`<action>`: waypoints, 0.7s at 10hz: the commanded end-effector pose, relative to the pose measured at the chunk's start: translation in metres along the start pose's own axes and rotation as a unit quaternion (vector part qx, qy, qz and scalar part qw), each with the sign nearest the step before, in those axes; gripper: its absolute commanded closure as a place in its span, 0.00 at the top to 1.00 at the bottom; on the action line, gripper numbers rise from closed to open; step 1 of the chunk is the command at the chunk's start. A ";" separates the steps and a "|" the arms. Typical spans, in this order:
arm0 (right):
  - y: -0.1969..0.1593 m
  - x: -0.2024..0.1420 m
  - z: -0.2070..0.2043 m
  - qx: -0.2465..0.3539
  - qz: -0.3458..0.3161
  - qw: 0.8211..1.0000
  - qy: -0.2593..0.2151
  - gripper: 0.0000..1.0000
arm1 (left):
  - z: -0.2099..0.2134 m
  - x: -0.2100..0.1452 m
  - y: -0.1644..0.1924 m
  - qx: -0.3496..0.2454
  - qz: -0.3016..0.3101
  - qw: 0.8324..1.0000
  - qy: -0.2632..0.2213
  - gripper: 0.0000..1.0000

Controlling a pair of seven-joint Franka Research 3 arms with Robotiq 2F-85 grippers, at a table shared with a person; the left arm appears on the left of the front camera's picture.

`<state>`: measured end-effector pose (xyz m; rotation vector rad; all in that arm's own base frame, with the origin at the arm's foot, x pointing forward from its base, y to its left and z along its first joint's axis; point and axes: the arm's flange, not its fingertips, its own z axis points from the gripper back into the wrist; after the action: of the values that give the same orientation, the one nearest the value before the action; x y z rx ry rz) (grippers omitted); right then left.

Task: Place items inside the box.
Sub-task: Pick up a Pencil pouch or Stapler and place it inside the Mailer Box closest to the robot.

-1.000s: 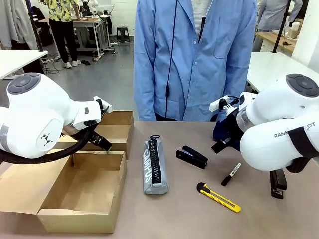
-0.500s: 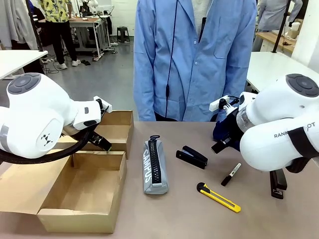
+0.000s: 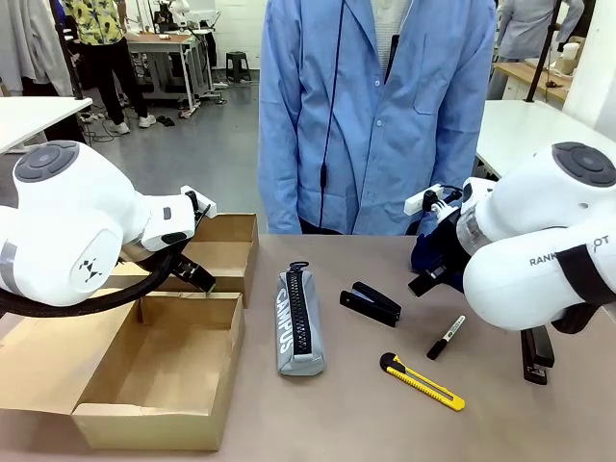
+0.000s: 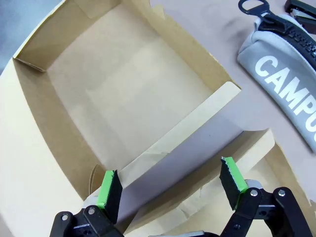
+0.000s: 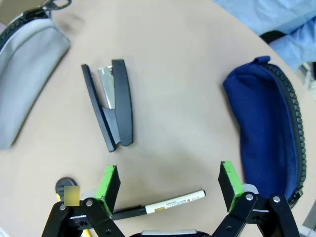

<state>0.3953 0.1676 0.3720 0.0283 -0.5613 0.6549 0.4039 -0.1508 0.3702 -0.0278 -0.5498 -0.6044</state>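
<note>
The open cardboard box (image 3: 164, 371) lies at the table's left. My left gripper (image 4: 171, 182) hovers open over the box's (image 4: 123, 98) inner flap, its green pads (image 4: 109, 190) straddling the flap edge. The grey zipped pencil case (image 3: 300, 322) lies beside the box. To its right lie a black stapler (image 3: 371, 302), the black marker (image 3: 446, 337) and the yellow-and-black utility knife (image 3: 422, 381). A second stapler (image 3: 536, 354) lies partly under my right arm. My right gripper (image 5: 169, 182) is open above the table, between the stapler (image 5: 111, 108) and the dark blue pouch (image 5: 269, 128), with the marker (image 5: 163, 205) just below it.
A person in a blue coat (image 3: 375, 115) stands at the far side of the table, hands not over it. The box's lid lies open to the left. Bare tabletop (image 3: 337, 414) lies in front of the pencil case.
</note>
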 end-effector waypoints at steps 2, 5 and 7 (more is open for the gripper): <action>-0.020 0.002 0.076 0.009 -0.059 0.998 -0.018 1.00 | 0.073 -0.006 0.009 -0.056 0.031 0.997 -0.032 1.00; -0.055 -0.066 0.182 0.109 -0.133 0.981 -0.092 1.00 | 0.180 -0.059 0.058 -0.118 0.133 0.982 -0.063 1.00; -0.126 -0.152 0.216 0.164 -0.247 0.944 -0.145 1.00 | 0.214 -0.140 0.138 -0.197 0.213 0.950 -0.116 1.00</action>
<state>0.3192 0.0041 0.5514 0.4860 -0.6742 0.3459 0.3196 0.0119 0.5454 -0.4807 -0.6066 -0.3484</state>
